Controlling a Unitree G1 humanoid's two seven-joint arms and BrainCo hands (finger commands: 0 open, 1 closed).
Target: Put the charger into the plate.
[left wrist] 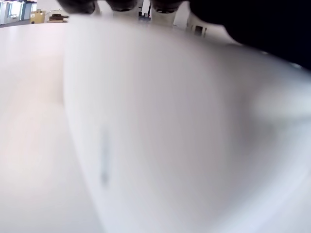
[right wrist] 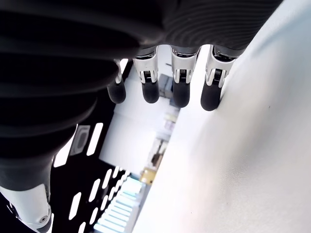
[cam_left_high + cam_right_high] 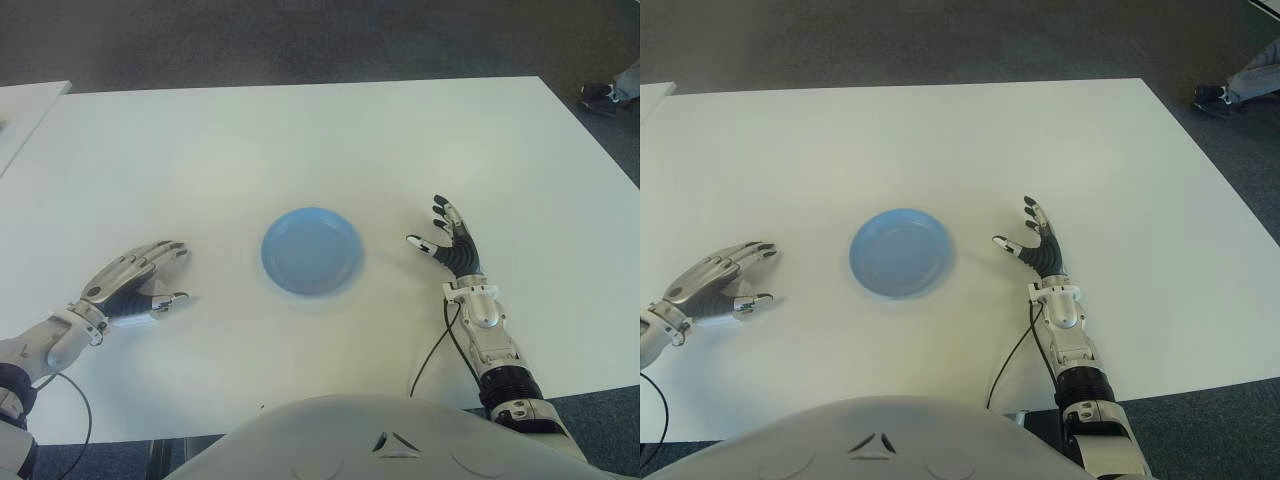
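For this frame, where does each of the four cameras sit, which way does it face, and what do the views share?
Left eye view: on the head, looking forward and down at the white table; blue plate centre, left hand and right hand either side, torso at the bottom edge.
Right eye view: the same scene from slightly aside; the charger shows at the left hand.
Left wrist view: on the left wrist, close against a blurred pale surface.
Right wrist view: on the right wrist, along its extended fingers over the table.
Shared: both eyes show plate and both hands.
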